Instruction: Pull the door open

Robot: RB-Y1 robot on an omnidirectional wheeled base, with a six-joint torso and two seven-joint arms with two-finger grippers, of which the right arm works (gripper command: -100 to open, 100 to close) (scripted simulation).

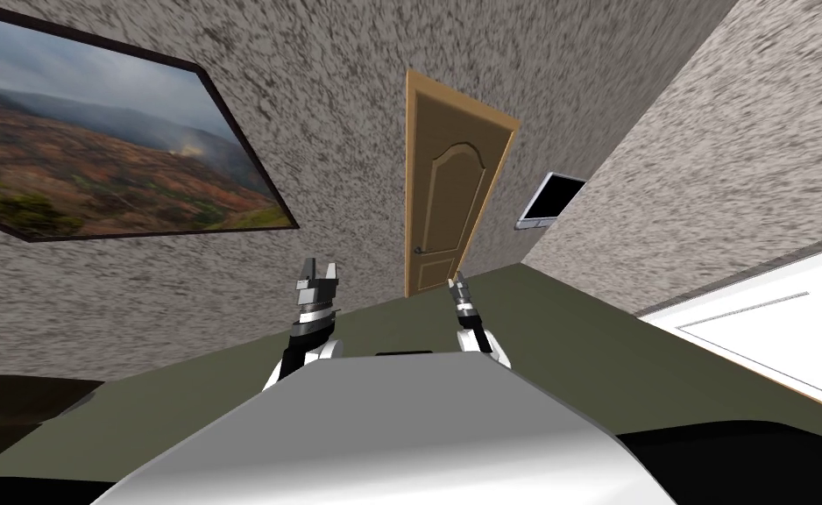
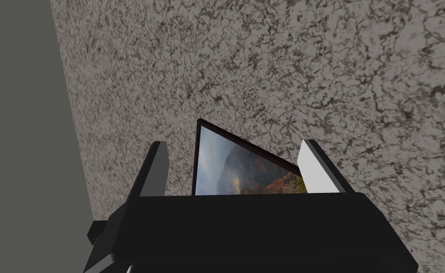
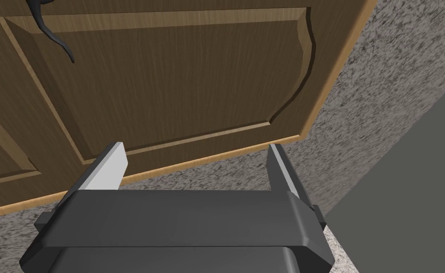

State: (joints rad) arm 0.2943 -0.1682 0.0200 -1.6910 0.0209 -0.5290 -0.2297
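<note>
At the upper left of the head view hangs one large landscape painting [image 1: 111, 149], brown hills under a grey sky in a thin dark frame, on a wall [image 1: 348, 114] of rough, speckled grey-brown plaster. Below it the floor [image 1: 567, 329] is a plain, flat olive-grey.

Just left of centre, the left gripper [image 1: 322, 266] stands upright above its dark box. Its two thin, pale, blade-like fingers are spread apart with nothing between them, and the left wrist view shows the same wide gap.

At the centre stands the single door [image 1: 449, 175], set in the far wall. It is brown wood with a fine vertical grain and sits flush inside a lighter tan frame. It has two raised panels, a tall one with an arched top and a smaller one beneath. One small dark handle [image 1: 421, 251] sits on its left edge, between the two panels. In the right wrist view the handle is a slim, dark, curved lever, and the panel's moulded border runs in a pale bevel.

Right of the door's foot, the right gripper [image 1: 458, 279] points toward the door and is apart from it, touching neither wood nor handle. In its own wrist view the two grey fingers stand apart and empty, with the door's panel and tan frame edge beyond them.

Further right, one small light-framed rectangle [image 1: 551, 200] with a black face hangs on the wall near the corner. At the lower right edge lies one smooth white panel [image 1: 777, 337] with a thin rectangular groove.
</note>
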